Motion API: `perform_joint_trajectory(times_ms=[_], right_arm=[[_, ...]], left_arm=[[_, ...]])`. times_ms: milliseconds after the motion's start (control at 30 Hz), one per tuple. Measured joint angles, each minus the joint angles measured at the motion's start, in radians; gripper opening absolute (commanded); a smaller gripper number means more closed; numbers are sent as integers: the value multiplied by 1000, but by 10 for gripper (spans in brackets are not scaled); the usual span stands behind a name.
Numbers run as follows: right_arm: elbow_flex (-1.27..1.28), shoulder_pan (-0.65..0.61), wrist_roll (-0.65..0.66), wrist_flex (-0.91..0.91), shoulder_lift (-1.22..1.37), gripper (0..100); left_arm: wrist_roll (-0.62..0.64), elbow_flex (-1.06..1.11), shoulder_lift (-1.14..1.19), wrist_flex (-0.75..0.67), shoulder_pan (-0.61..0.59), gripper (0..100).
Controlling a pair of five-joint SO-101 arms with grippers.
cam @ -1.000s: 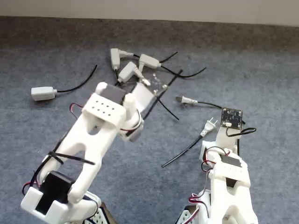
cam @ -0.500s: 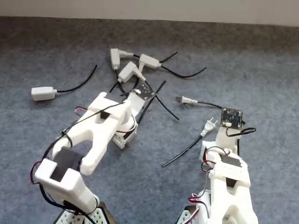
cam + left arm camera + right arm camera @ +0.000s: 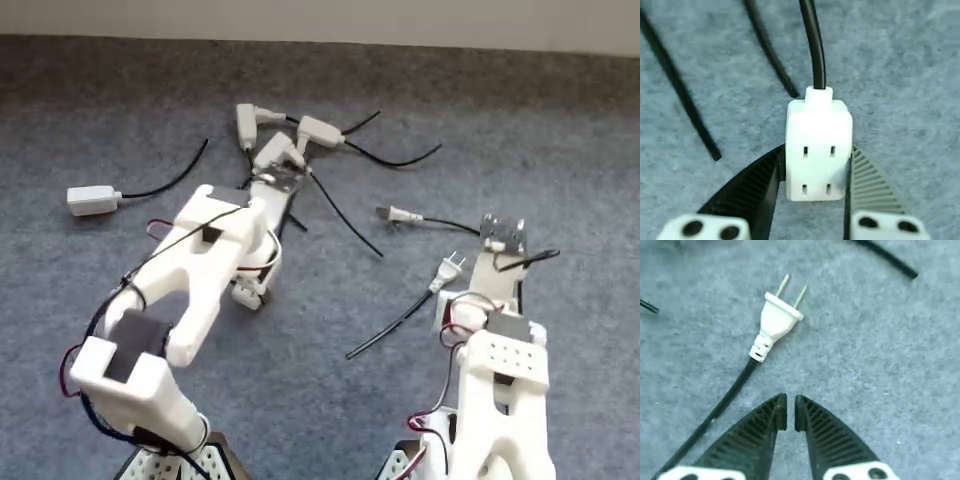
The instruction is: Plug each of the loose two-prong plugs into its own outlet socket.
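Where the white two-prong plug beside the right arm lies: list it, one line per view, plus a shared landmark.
High view: two-prong plug right of centre, prongs pointing up-right.
Right wrist view: the same plug, just beyond the right gripper.
Left wrist view: the white block is an outlet socket, a different thing.
Landmark: the plug's black cord, trailing from its back end.

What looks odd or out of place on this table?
The black cords are short stubs with cut ends, leading nowhere; three of the outlet sockets lie bunched together with their cords crossing. Nothing looks broken.
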Motion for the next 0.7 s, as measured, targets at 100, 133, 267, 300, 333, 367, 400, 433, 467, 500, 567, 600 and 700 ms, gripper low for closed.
perform_joint_trajectory(times_ms=[100, 133, 267, 300, 333, 367, 400, 433, 467, 500, 567, 600, 700], right_arm=[[-183, 0, 6, 147, -40, 137], [-244, -2, 25, 187, -46, 138], [-463, -77, 140, 296, -20, 138], [-494, -109, 172, 316, 9, 138], [-519, -138, 203, 325, 48, 138], [-537, -166, 235, 330, 95, 138], [-554, -186, 272, 331, 149, 138], [-569, -206, 315, 331, 207, 138], [-589, -219, 358, 331, 269, 138], [-612, -232, 400, 330, 333, 138], [-669, -245, 482, 328, 462, 139], [-704, -247, 517, 328, 520, 139], [-798, -247, 624, 328, 664, 139]], left_arm=[[2, 112, -94, -83, 8, 169], [2, 152, -118, -117, 20, 178], [-2, 269, -192, -215, 63, 280], [-2, 278, -203, -222, 63, 297], [0, 284, -210, -227, 57, 298], [2, 285, -213, -230, 57, 295], [5, 285, -215, -233, 57, 293], [5, 285, -219, -236, 54, 293], [9, 285, -222, -238, 46, 293], [15, 285, -222, -238, 35, 293], [49, 287, -222, -247, 20, 293], [77, 287, -222, -259, 12, 293], [169, 287, -222, -304, -29, 295]])
